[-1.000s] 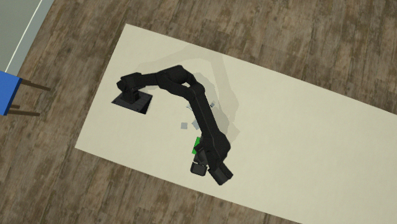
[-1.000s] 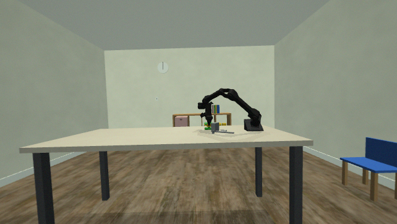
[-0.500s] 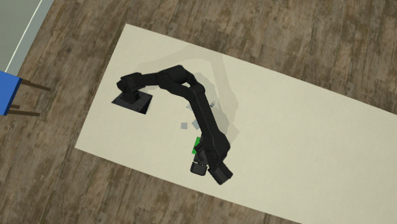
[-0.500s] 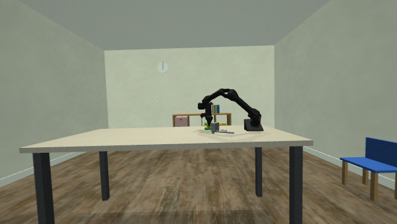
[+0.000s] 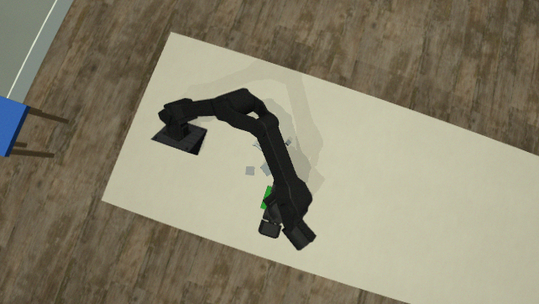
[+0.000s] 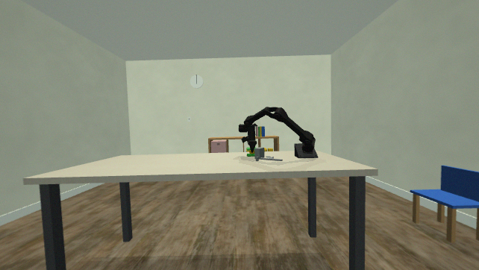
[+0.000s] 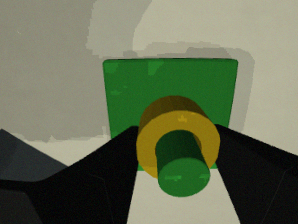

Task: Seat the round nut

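Observation:
In the wrist view my gripper (image 7: 174,132) is shut on the yellow round nut (image 7: 177,140). The nut is threaded over the green round peg (image 7: 182,169), whose top sticks up through the ring toward the camera. The peg stands on a green square base (image 7: 170,99) that lies flat on the table below the nut. In the overhead view the arm hides nearly all of this, and only a sliver of the green base (image 5: 266,196) shows beside the wrist (image 5: 290,218). From the side, the gripper (image 6: 251,148) points straight down over the peg stand.
Small grey blocks (image 5: 250,170) lie on the table between the arm's base (image 5: 180,135) and the peg stand. A grey block with a rod (image 6: 268,159) sits just right of the stand in the side view. The table's far edge runs close to the wrist.

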{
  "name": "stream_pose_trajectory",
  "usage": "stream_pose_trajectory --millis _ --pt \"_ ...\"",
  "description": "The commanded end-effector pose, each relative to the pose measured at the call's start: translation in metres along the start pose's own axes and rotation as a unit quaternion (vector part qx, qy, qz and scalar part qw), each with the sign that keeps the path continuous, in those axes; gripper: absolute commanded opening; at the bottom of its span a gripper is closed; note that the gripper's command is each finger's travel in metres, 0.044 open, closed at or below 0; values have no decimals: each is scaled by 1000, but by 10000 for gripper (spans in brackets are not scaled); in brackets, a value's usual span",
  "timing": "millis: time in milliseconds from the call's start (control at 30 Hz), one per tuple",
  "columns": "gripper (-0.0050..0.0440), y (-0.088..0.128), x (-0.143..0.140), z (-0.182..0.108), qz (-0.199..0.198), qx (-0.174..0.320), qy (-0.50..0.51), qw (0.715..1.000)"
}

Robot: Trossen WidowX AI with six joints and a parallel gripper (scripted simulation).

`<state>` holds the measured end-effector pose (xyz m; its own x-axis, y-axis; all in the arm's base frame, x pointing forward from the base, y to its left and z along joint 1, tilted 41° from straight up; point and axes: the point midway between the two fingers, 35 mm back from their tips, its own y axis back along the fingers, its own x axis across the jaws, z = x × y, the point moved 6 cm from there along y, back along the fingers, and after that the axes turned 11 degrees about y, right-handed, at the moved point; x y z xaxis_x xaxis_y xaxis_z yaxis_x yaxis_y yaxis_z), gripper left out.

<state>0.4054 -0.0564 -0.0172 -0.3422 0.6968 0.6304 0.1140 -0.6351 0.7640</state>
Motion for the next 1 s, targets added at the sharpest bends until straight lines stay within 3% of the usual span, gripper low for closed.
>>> stream_pose_trajectory --millis 0,967 --pt "-50 5 3 4 -5 -9 5 1000" --pt "-50 1 3 5 -5 -9 5 1000"
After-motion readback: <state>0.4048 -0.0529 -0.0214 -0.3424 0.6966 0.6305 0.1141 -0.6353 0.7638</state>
